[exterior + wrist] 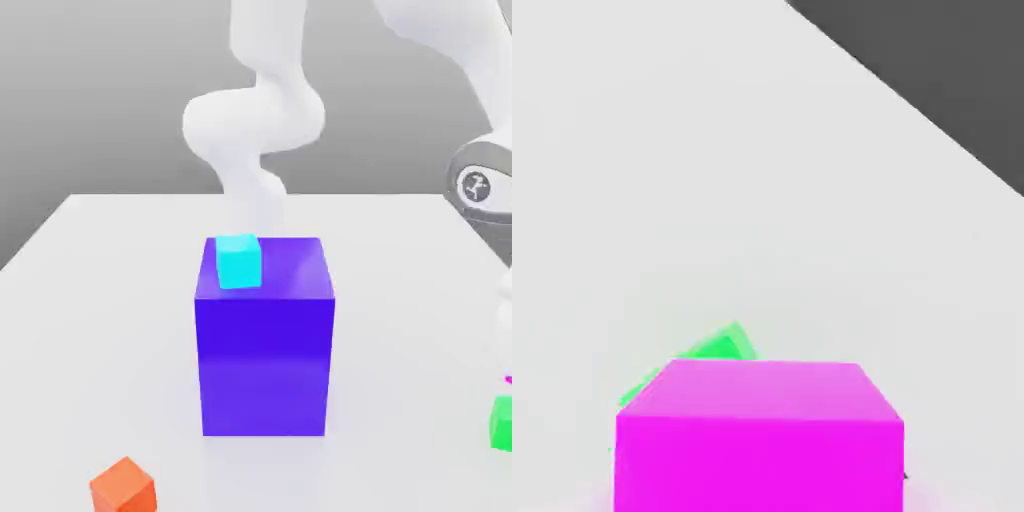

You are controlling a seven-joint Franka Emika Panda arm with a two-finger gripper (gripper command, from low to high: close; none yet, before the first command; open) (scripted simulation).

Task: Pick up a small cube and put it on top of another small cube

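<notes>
The small cube (757, 440), bright magenta, sits very close in the hand view, and my gripper is shut on it. Part of another small cube (717, 348), bright green, shows just past the magenta cube's far edge, resting on the white table. In the exterior view the green cube (502, 422) lies at the right edge. A thin sliver of the magenta cube (508, 380) hangs a little above it, with a small gap between them. My arm (480, 185) comes down along that right edge.
A big blue-violet block (265, 335) stands mid-table with a cyan cube (240, 261) on its top, near the front left corner. An orange cube (123, 487) lies at the front left. The table's edge (912, 95) runs well away from the green cube.
</notes>
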